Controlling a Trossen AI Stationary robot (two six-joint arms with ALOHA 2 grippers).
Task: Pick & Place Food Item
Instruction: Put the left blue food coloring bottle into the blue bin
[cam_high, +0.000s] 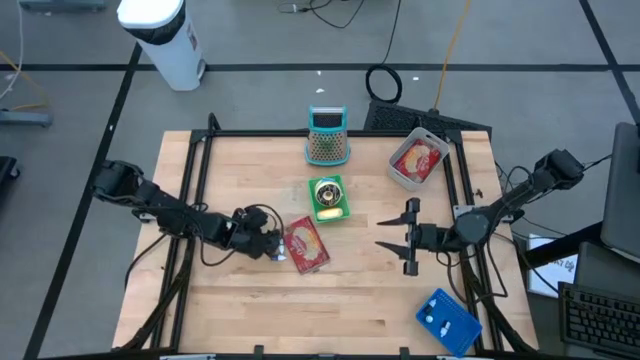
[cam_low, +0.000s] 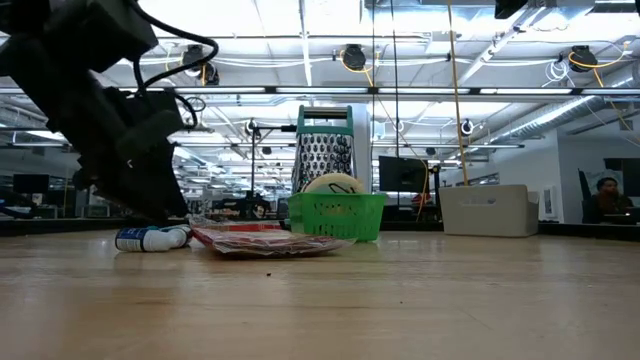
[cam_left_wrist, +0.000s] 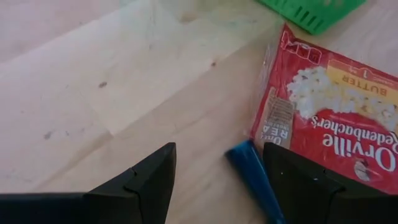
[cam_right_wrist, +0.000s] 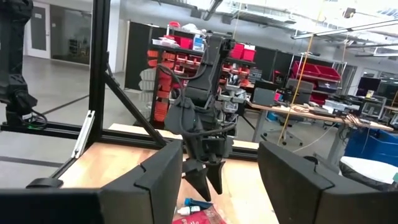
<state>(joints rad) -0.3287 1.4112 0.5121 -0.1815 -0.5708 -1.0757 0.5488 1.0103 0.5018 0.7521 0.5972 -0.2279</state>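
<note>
Jaws spread on both arms, nothing between either pair.

Left gripper (cam_high: 272, 243): low over the table (cam_high: 240, 310), fingers apart and pointed at the near end of the popcorn bag (cam_high: 307, 245). From its wrist view the bag sits just ahead and off to one side, not between the fingers (cam_left_wrist: 143, 180). A small blue tube (cam_left_wrist: 252, 174) lies just beside the bag's edge, close to one fingertip; it could get caught up in a pinch if the approach is not shifted.

Popcorn bag: red, flat on the wood, roughly centre table, untouched. I take this as the food item to be picked, and lying flat it likely needs an edge grip.

Green basket (cam_high: 329, 198): just behind the bag, holding a round pale item; upright.

Grater (cam_high: 326, 135): standing at the far edge, behind the basket, well clear of the work.

Grey bin (cam_high: 418, 160): far right corner, already holding another red bag; probably the drop point.

Right gripper (cam_high: 411, 237): raised above bare wood right of centre, fingers wide, facing the left arm. It looks to be waiting.

Blue basket (cam_high: 447, 320): near right corner, apart from everything.
</note>
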